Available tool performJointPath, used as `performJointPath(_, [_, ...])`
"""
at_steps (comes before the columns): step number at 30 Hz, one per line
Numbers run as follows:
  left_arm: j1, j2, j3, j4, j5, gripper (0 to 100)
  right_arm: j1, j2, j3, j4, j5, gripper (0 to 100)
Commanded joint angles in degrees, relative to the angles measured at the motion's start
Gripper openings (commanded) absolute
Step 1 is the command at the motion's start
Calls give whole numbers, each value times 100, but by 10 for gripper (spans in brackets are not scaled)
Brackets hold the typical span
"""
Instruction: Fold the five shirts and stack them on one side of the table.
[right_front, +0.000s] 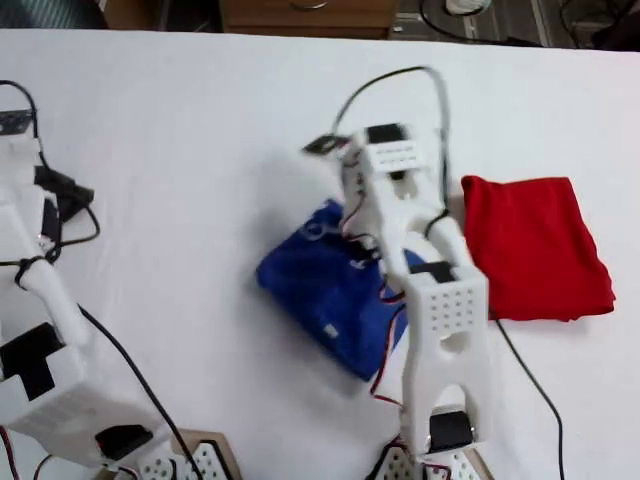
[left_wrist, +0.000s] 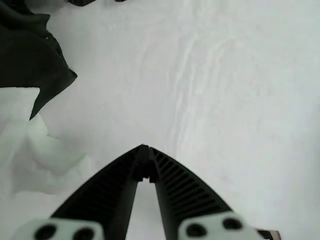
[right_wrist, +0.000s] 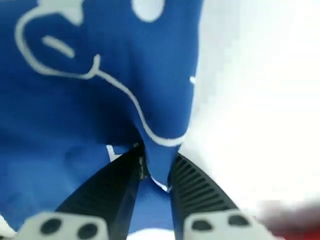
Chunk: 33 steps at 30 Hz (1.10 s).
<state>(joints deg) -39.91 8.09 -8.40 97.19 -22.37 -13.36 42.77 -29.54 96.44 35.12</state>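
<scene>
Right arm is standing extended forward, the right gripper pinching the blue shirt by an edge directly beneath it; shirt's long axis is lying diagonal to the arm. Meanwhile the left gripper is sitting closed, empty, above the table

In the high view, the right arm, at centre frame, is showing white printed shells with perforated grids, black motors, and red and black wires. The left arm, at the left edge, is wearing matching white plastic and trailing black cables. In both wrist views, ribbed black jaws are showing on white mounts with dark screw holes.
</scene>
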Motion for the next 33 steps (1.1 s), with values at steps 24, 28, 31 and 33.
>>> performJointPath(24, [4712,-26,1059,-1732,3358,31,637,-1771,1530,-1165,-642,21])
performJointPath(28, [5090,-26,1385,-2119,4897,31,875,-1736,1512,-1182,-633,21])
performJointPath(31, [5327,-18,1420,-2409,4958,32,971,-1736,1538,-1235,-633,21])
performJointPath(33, [5486,-9,1420,-2576,4958,53,980,-1745,1538,-1244,-633,21])
